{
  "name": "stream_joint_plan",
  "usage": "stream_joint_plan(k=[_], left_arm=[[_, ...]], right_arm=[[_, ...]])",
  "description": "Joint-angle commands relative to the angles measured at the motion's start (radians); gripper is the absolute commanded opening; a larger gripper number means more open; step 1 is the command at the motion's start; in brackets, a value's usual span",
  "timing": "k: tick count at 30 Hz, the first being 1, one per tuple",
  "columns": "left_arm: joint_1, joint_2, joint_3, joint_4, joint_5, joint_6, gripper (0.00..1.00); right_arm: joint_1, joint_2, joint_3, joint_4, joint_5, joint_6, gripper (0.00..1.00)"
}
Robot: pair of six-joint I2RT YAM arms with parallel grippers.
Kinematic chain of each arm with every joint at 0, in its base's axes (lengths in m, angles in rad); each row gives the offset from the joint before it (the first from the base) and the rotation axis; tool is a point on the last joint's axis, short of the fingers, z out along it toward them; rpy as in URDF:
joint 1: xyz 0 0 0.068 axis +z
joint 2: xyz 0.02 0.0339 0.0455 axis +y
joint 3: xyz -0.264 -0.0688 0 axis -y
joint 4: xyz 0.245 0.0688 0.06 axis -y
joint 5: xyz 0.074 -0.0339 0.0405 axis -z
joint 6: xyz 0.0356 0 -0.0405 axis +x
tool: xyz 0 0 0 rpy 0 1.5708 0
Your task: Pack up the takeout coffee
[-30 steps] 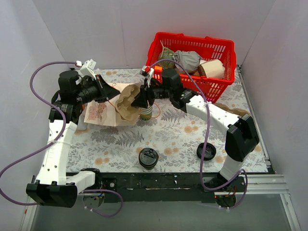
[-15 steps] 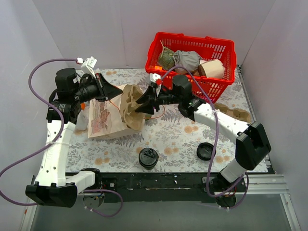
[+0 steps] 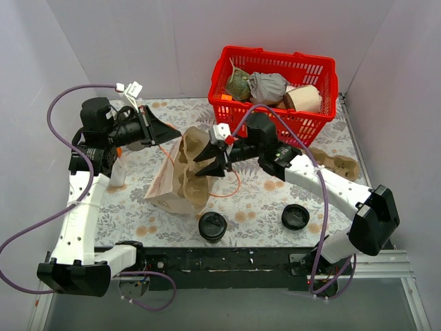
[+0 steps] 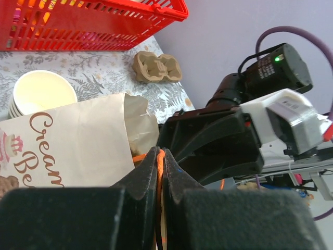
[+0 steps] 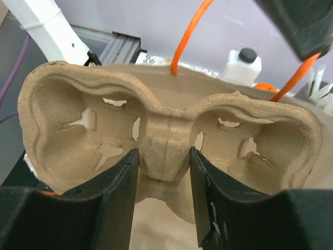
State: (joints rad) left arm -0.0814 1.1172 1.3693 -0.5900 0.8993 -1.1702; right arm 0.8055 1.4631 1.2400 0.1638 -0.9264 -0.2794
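Observation:
The takeout coffee [image 3: 212, 226], a small cup under a black dome lid, stands alone near the table's front edge. A brown printed paper bag [image 3: 169, 185] lies tilted with its mouth to the right; it also shows in the left wrist view [image 4: 67, 135]. My left gripper [image 3: 169, 134] is shut on the bag's orange cord handle [image 4: 160, 162] and holds it up. My right gripper [image 3: 204, 164] is shut on the middle bridge of a two-cup cardboard carrier [image 5: 166, 130], held at the bag's mouth. Both grippers are well behind the coffee.
A red basket [image 3: 324, 105] with wrapped items stands at the back right. A second cardboard carrier [image 3: 337, 164] lies on the right. A loose black lid [image 3: 295, 216] lies near the front right. A stack of lidless cream cups [image 4: 39, 94] stands beside the bag.
The right gripper has carried the cardboard carrier toward the near side. The bag has swung and tilted with it, its mouth now nearer the front. The left gripper still holds the handle.

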Motion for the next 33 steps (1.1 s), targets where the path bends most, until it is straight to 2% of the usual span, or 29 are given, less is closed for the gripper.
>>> stream_joint_plan(k=[1, 8, 18, 22, 26, 30, 33], left_arm=[[-0.001, -0.033, -0.025, 0.059, 0.056, -0.049, 0.00], [-0.001, -0.060, -0.058, 0.087, 0.065, -0.085, 0.00], [-0.001, -0.062, -0.079, 0.093, 0.171, -0.088, 0.00], [-0.001, -0.068, -0.082, 0.070, 0.165, -0.068, 0.00], [-0.001, -0.068, -0.101, 0.079, 0.183, -0.074, 0.00], [-0.001, -0.080, -0.098, 0.091, 0.193, -0.094, 0.00], [-0.001, -0.092, -0.087, 0.093, 0.194, -0.108, 0.00]], right_arm=[[0.032, 0.011, 0.000, -0.058, 0.060, -0.035, 0.26], [0.064, 0.006, -0.054, 0.051, 0.326, 0.063, 0.26], [0.089, 0.065, -0.010, 0.039, 0.449, 0.034, 0.25], [0.089, 0.056, -0.017, 0.066, 0.471, 0.114, 0.24], [0.089, 0.026, -0.051, 0.094, 0.575, 0.158, 0.22], [0.090, 0.048, -0.060, 0.117, 0.561, 0.112, 0.22], [0.100, 0.089, -0.030, 0.102, 0.619, 0.073, 0.22]])
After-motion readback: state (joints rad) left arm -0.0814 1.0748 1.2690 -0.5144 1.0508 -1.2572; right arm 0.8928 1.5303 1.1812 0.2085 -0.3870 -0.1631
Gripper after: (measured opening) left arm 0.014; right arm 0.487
